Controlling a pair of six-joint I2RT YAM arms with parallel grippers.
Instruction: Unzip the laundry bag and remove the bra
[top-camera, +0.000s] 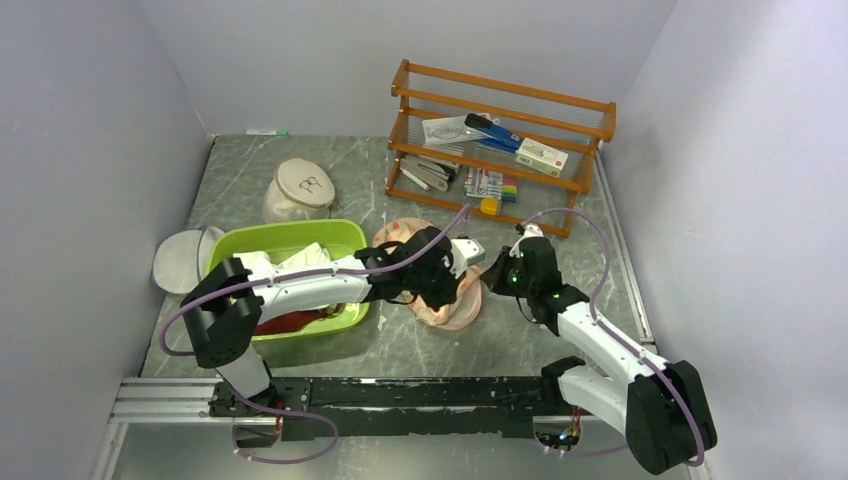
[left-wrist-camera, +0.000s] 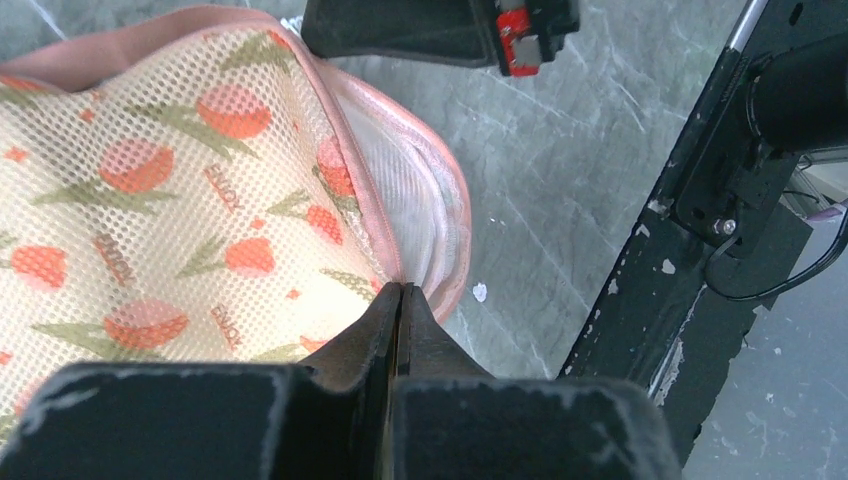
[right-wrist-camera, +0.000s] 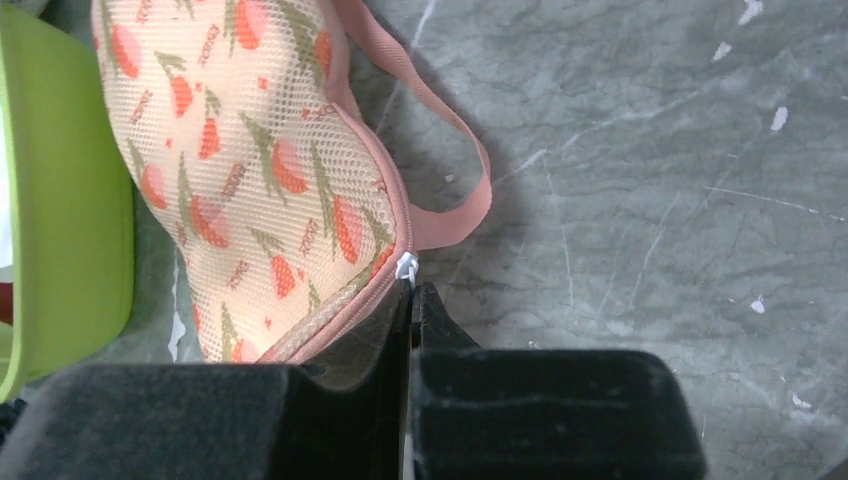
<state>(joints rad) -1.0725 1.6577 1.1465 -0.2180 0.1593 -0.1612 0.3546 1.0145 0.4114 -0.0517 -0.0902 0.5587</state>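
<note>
The laundry bag (top-camera: 455, 308) lies flat on the grey table (top-camera: 600, 250), near its middle, with my two arms over it. The green basin (top-camera: 290, 236) stands touching it at 9 o'clock, and the wooden rack (top-camera: 500, 140) is at about 1 o'clock, well apart.

My left pincer (left-wrist-camera: 400, 290) is pressed together on the pink rim of the bag (left-wrist-camera: 150, 200) and pinches it. Just at 1 o'clock from the tips the rim is parted, and a white mesh layer (left-wrist-camera: 410, 190) shows inside.

My right pincer (right-wrist-camera: 412, 287) is also pressed together. Its tips touch the small white zipper pull (right-wrist-camera: 405, 265) at the edge of the bag (right-wrist-camera: 250, 170) — whether they really hold it, I cannot tell. A pink strap (right-wrist-camera: 470, 200) makes a loop on the table at 1 o'clock from these tips, and the basin wall (right-wrist-camera: 60, 200) is at 9 o'clock.

From above, the right pincer (top-camera: 497, 275) is at the 3 o'clock side of the bag — the left pincer (top-camera: 468, 268) is just beside it.
</note>
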